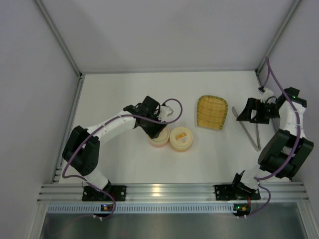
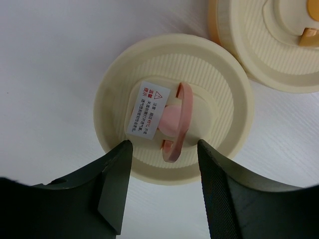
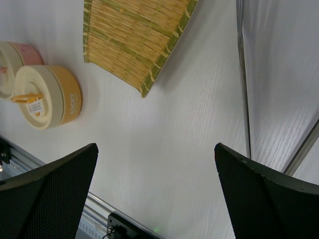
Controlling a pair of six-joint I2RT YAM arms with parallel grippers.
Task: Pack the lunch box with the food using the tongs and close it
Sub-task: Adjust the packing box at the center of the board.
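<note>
Left wrist view puts the left claw [image 2: 163, 149] right over the pink lunch box [image 1: 159, 141]. Its two fingers [image 2: 115, 189] are apart with nothing in them, and the pink handle [image 2: 177, 122] on the cream lid [image 2: 119, 79] sits just past the gap. If the fingers close a bit off to one side, they could slip off that thin handle. They could also push the box into the orange lunch box [image 1: 181, 139] just beside it. Farther right, the tongs [image 1: 250, 133] lie flat on the surface [image 1: 119, 94], just beside the right claw [image 1: 245, 112] and partly under it. That claw is wide apart and holds nothing. The yellow tray [image 1: 212, 112] is near, on its left. I cannot see any food (maybe it is hidden).
</note>
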